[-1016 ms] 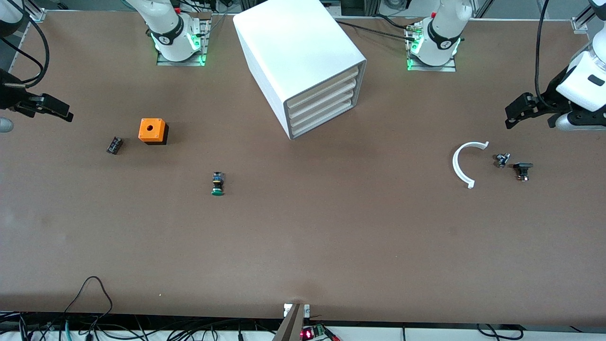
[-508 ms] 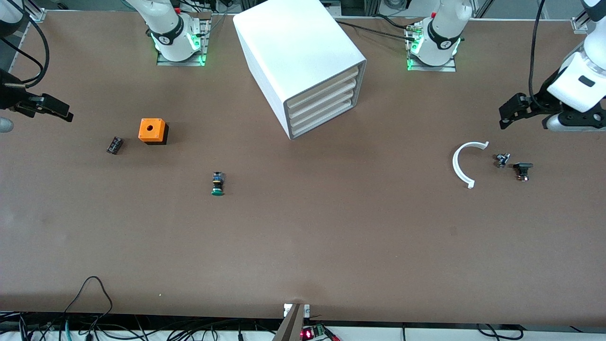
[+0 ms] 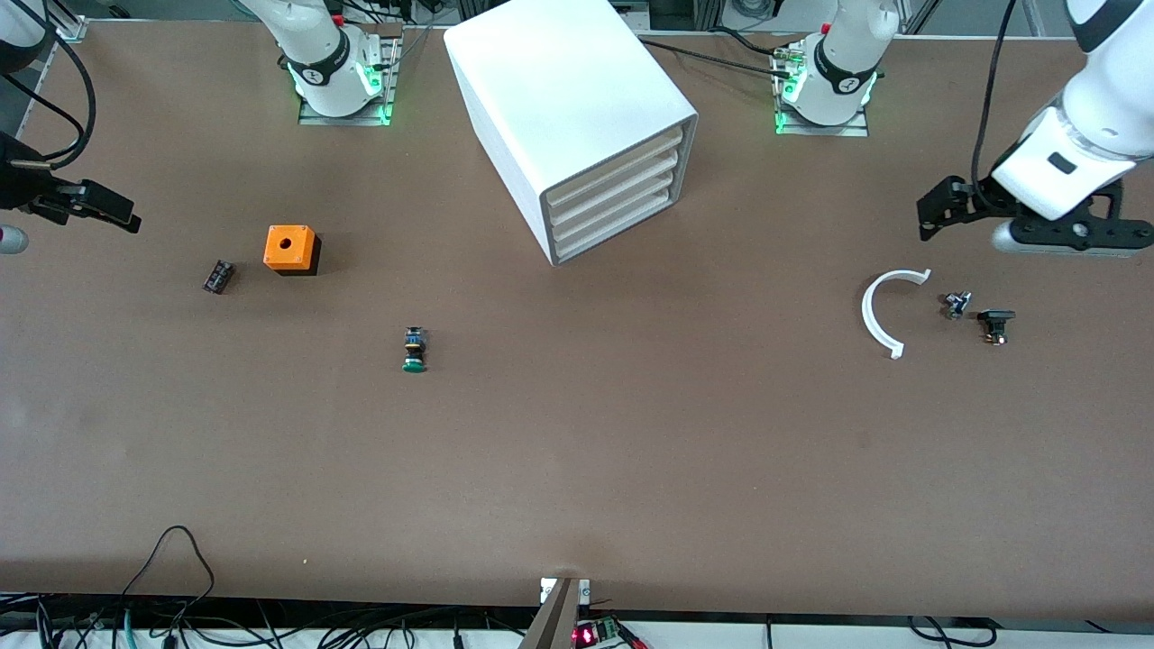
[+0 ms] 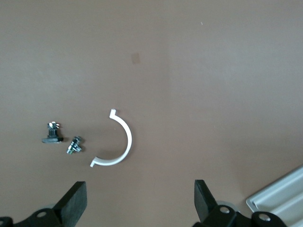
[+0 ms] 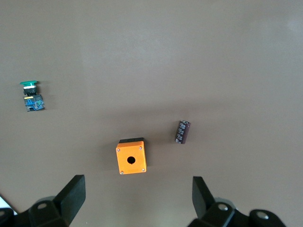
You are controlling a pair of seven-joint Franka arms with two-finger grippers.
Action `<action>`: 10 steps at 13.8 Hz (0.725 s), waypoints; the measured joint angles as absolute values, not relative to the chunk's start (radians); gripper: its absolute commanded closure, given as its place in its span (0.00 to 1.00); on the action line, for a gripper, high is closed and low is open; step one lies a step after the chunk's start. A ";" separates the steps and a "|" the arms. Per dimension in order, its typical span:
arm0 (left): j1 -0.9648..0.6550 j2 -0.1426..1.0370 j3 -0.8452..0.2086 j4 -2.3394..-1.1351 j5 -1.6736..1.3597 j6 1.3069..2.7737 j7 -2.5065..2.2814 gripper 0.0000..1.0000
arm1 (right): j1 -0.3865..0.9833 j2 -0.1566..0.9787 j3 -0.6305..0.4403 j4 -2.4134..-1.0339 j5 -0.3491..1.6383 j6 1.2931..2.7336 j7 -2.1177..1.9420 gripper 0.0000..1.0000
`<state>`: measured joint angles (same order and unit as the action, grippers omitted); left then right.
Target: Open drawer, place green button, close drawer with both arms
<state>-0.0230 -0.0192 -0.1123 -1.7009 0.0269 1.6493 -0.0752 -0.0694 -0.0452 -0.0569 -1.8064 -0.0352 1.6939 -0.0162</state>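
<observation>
The white cabinet [image 3: 559, 81] stands between the two arm bases, and all of its drawers are pushed in. The drawer [image 3: 615, 227] is the bottommost one. The button [image 3: 415, 350], with its green cap, lies on its side on the table, nearer to the front camera than the cabinet; it also shows in the right wrist view [image 5: 31, 97]. My left gripper [image 3: 930, 214] hangs open over the left arm's end of the table, with nothing between its fingers [image 4: 140, 198]. My right gripper [image 3: 113, 214] hangs open and empty over the right arm's end [image 5: 138, 194].
An orange cube with a hole [image 3: 290, 248] and a small black part [image 3: 217, 276] lie beneath the right gripper's area. A white curved piece [image 3: 879, 311] and two small dark parts [image 3: 957, 304] [image 3: 995, 323] lie near the left gripper. Cables run along the front edge.
The left arm has swung its gripper toward the cabinet, away from the table's end. The right gripper has barely shifted. Both grippers stay open.
</observation>
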 measured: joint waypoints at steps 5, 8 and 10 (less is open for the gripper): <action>-0.057 0.091 -0.170 -1.705 -0.027 1.654 -0.076 0.00 | -0.069 -0.045 -0.057 -1.807 -0.035 1.694 -0.016 0.00; -0.062 0.181 -0.197 -1.711 -0.057 1.693 -0.074 0.00 | -0.070 -0.045 -0.058 -1.808 -0.035 1.694 -0.016 0.00; -0.066 0.270 -0.215 -1.720 -0.080 1.736 -0.074 0.00 | -0.070 -0.045 -0.058 -1.808 -0.035 1.694 -0.016 0.00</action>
<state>-0.0661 0.2704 -0.2152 -1.7196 -0.0798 1.7360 -0.0737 -0.0700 -0.0450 -0.0580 -1.8079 -0.0352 1.6936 -0.0161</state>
